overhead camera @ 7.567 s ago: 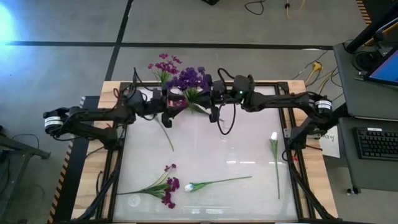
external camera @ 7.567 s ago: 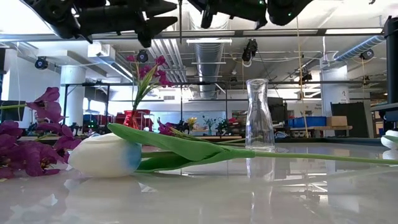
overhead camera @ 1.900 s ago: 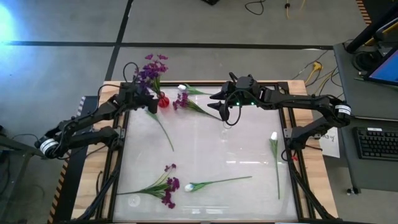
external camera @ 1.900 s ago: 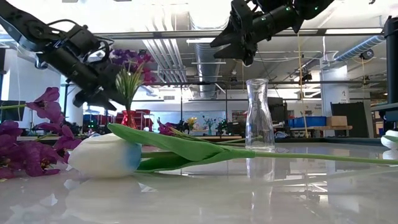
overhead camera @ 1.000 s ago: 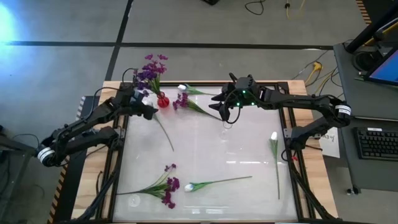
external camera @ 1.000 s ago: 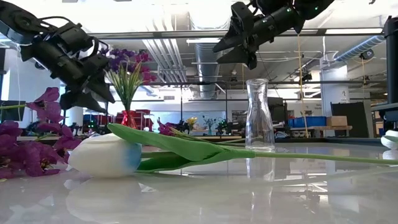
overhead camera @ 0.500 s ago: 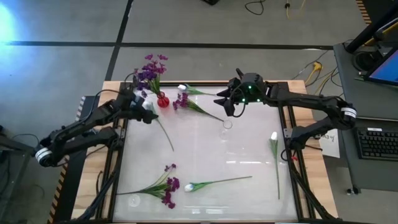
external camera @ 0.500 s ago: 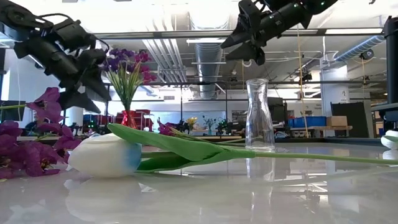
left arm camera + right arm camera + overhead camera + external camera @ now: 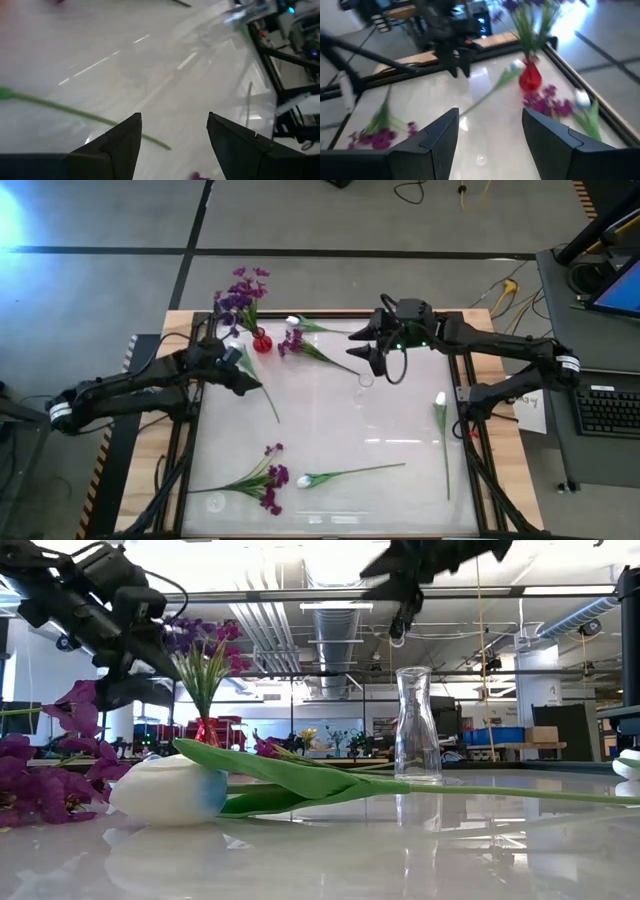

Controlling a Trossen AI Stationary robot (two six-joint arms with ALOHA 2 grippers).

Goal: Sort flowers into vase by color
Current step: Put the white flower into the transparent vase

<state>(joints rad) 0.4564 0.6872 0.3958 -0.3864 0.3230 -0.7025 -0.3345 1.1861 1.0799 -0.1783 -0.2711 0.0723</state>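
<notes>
Progress: partial. A red vase (image 9: 262,342) at the table's 11 o'clock corner holds a bunch of purple flowers (image 9: 238,292). A clear glass vase (image 9: 365,380) near 12 o'clock stands empty.

Left to sort, lying on the table (image 9: 330,430):
- a purple stem and white bud (image 9: 296,340) just beside the red vase;
- a loose green stem (image 9: 266,393) toward 10 o'clock;
- a purple stem (image 9: 262,478) and a white tulip (image 9: 340,474) at 7 o'clock;
- a white tulip (image 9: 441,435) at 3 o'clock.

The left gripper (image 9: 247,377) hovers near the loose stem, fingers spread wide, holding nothing. The right gripper (image 9: 368,347) hangs just beside the glass vase, fingers wide, holding nothing.
</notes>
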